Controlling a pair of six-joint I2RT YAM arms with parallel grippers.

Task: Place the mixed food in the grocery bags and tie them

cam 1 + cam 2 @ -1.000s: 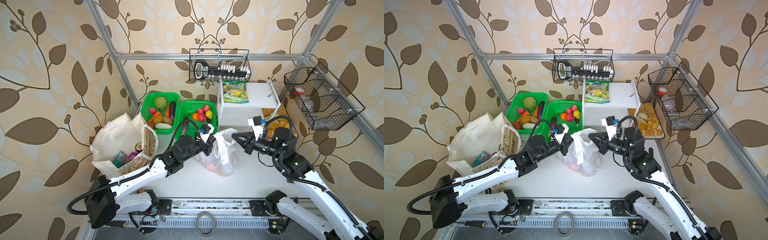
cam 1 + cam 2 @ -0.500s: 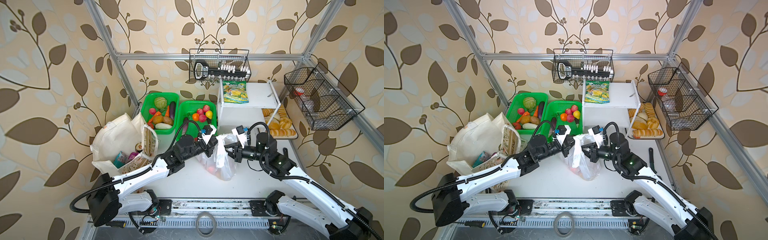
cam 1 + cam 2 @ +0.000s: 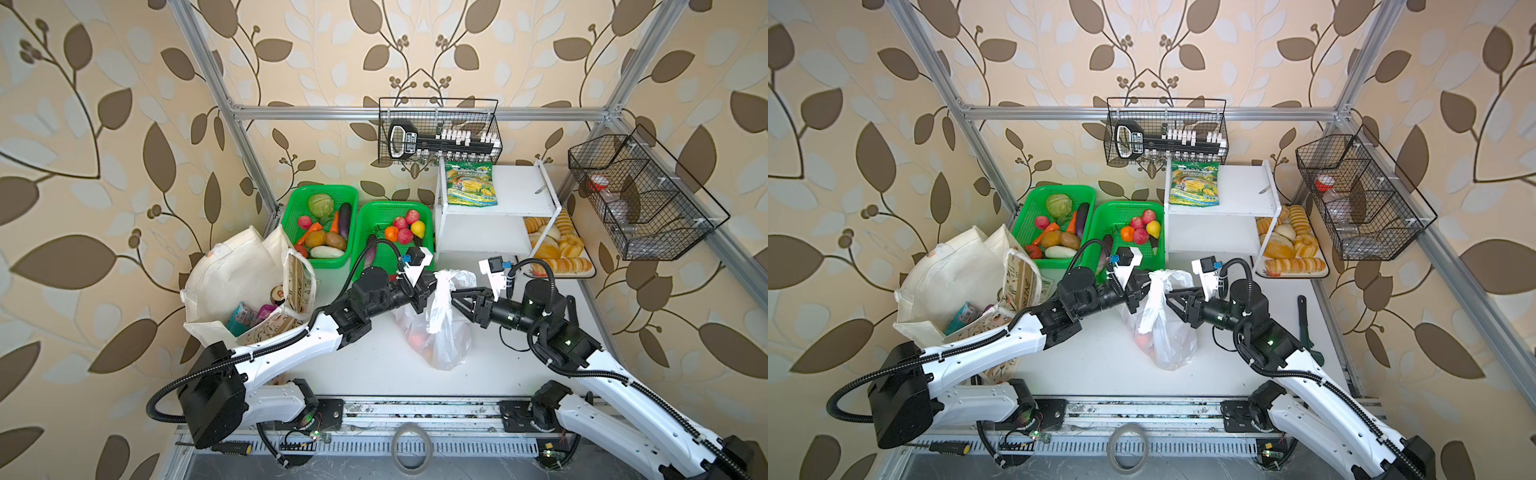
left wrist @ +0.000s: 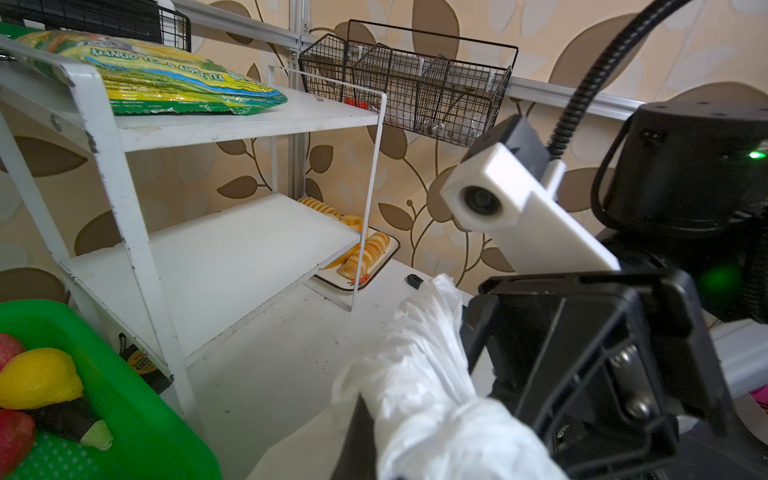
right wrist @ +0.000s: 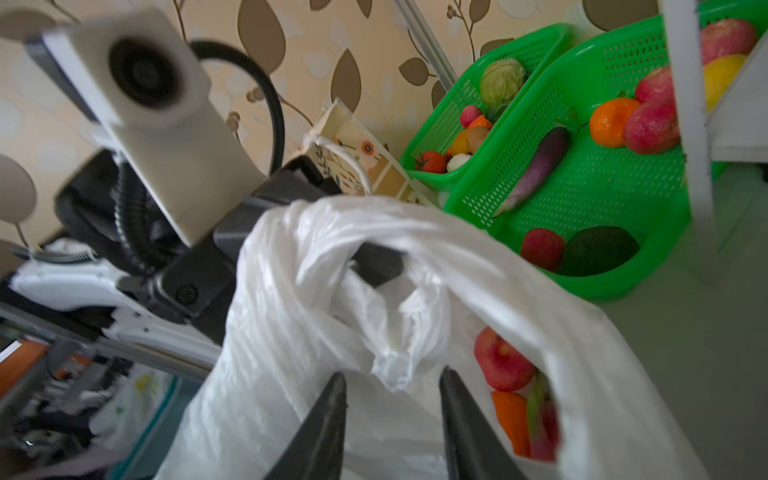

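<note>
- Our right gripper has just parted its fingers beside the white plastic bag, mid-table, holding nothing.
- Our left gripper stays clamped on its handle.
- Bag: red apple; cream tote: blue pouch, purple packet, can.

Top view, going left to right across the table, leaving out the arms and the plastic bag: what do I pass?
cream cloth tote → vegetable basket → fruit basket → white shelf → sliced bread loaves → black wire basket
</note>
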